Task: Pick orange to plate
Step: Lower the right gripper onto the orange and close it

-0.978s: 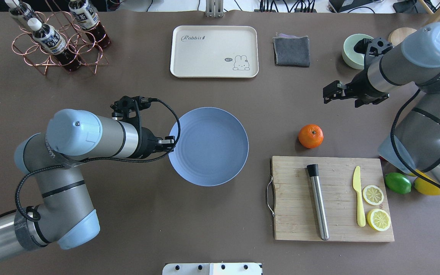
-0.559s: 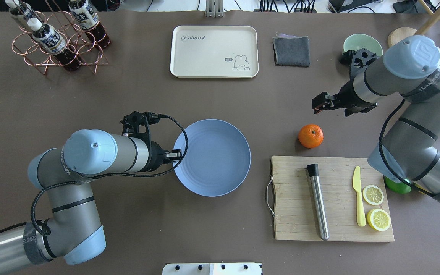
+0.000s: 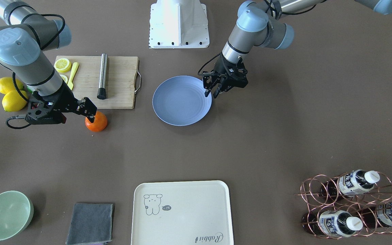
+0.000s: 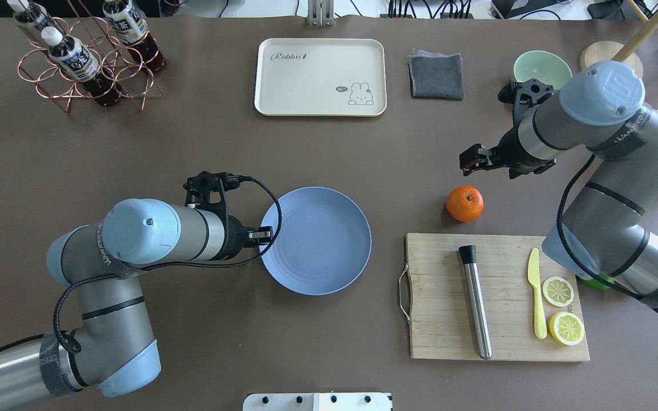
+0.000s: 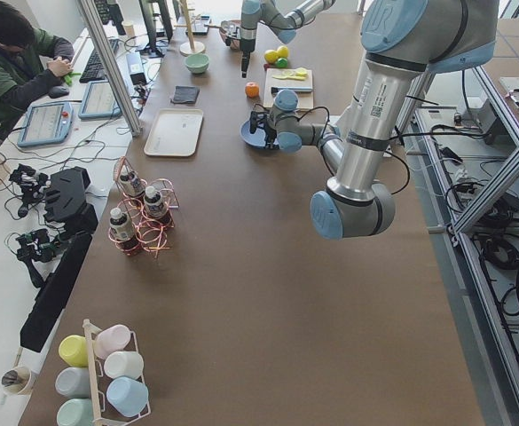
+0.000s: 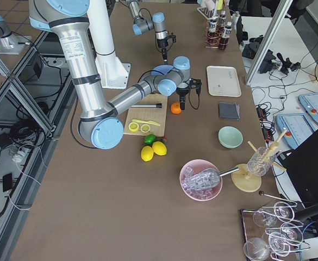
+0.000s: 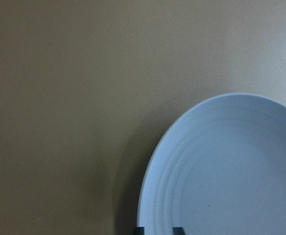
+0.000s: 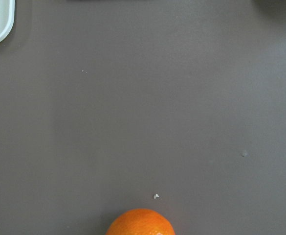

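Observation:
The orange (image 4: 464, 203) rests on the brown table just beyond the cutting board's far edge, and shows at the bottom rim of the right wrist view (image 8: 140, 223). My right gripper (image 4: 468, 161) hovers open a little past it on the far side, apart from the fruit, with nothing held; its black fingers (image 3: 91, 115) overlap the orange (image 3: 97, 123) in the front view. The blue-grey plate (image 4: 329, 251) lies mid-table. My left gripper (image 4: 265, 233) is opening at its left rim, its fingertips straddling the plate's edge (image 7: 147, 196).
A wooden cutting board (image 4: 443, 319) holds a steel muddler (image 4: 476, 302), a yellow knife (image 4: 536, 291) and two lemon slices (image 4: 558, 291). Two lemons (image 3: 10, 95) lie by my right arm. At the far side are a cream tray (image 4: 320, 77), grey cloth (image 4: 436, 75), green bowl (image 4: 541, 65) and bottle rack (image 4: 86, 63).
My left gripper has moved toward the robot's side and slightly right, taking the plate with it. My right gripper has travelled left and nearer to the orange.

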Robot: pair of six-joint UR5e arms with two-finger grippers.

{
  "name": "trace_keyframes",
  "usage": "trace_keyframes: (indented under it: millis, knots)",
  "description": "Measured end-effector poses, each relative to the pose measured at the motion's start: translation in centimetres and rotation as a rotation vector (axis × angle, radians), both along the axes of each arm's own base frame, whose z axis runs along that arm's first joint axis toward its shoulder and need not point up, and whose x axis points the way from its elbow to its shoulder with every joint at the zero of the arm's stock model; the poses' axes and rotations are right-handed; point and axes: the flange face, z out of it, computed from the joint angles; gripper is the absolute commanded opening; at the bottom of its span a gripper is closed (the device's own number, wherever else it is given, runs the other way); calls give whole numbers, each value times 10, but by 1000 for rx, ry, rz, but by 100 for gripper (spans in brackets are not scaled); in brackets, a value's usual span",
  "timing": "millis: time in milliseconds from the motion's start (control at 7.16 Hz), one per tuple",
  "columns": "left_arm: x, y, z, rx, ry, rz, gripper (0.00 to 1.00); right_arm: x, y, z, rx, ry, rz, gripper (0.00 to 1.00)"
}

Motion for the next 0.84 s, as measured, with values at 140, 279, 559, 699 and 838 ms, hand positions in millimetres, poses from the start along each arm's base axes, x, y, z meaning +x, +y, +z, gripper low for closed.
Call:
trace_keyframes:
  millis: [140, 279, 559, 699, 838]
  knots:
    - [-6, -6, -3, 3, 8, -12, 98, -4, 2, -1, 1, 0, -4, 100]
    - [-15, -16, -6, 5, 15, -29, 98, -13, 5, -2, 5, 5, -10, 100]
    - [-28, -29, -10, 7, 21, -53, 98, -32, 12, 0, 14, 28, -17, 100]
    - [-29, -31, -10, 7, 22, -57, 98, -41, 17, 3, 14, 41, -18, 100]
    - [-30, -32, -11, 8, 23, -58, 98, -50, 20, 8, 16, 56, -18, 100]
